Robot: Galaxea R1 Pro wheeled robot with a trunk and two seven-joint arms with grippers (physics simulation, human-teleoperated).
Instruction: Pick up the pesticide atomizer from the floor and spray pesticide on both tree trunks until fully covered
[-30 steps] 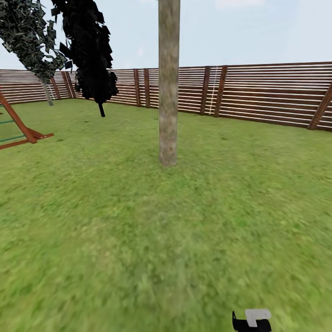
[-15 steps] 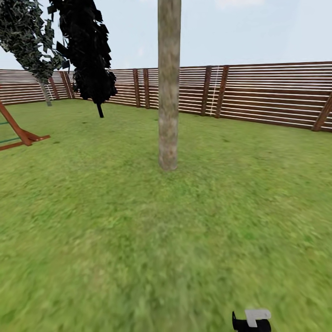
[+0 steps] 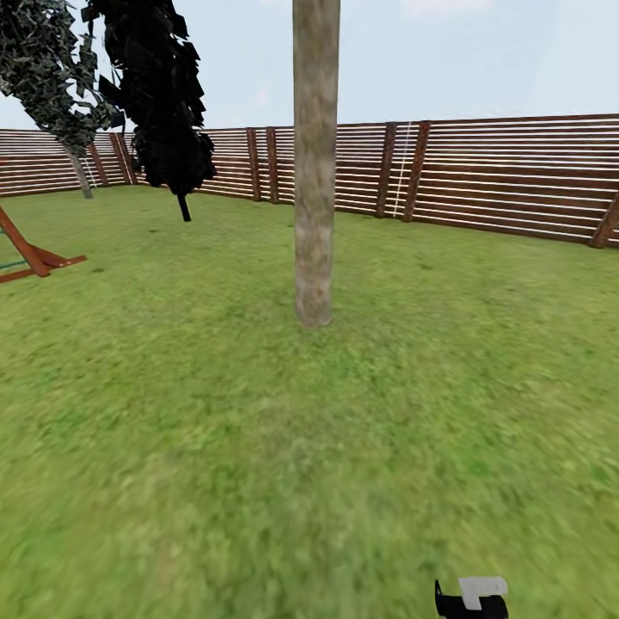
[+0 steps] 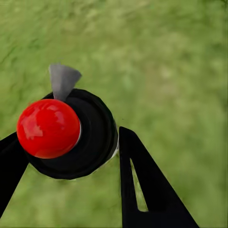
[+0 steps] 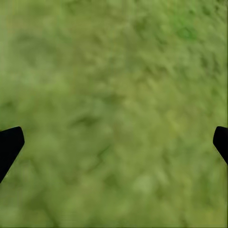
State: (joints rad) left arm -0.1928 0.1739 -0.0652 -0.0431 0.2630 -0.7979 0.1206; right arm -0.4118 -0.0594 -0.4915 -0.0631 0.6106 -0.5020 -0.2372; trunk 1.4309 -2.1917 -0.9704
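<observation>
Green lawn all round, brown slat fence at the back of the garden. Tree trunk stands dead ahead in the head view, well apart from the robot, grass between.

Left gripper is pinching the pesticide atomizer: black fingers on both sides of the dark round body, red ball top and grey spray tab facing the wrist camera. Carried upright over the floor, probably so the nozzle is ready to aim once in range.

Right gripper is spread wide, fingertips at the frame edges, nothing between them, just grass below. A black and white gripper part shows low in the head view.

Judgement: pick-up done, robot on approach to the first trunk; too far to spray yet. No coating visible on the bark. Second pale trunk is far left by the fence, beside a dark conifer.
</observation>
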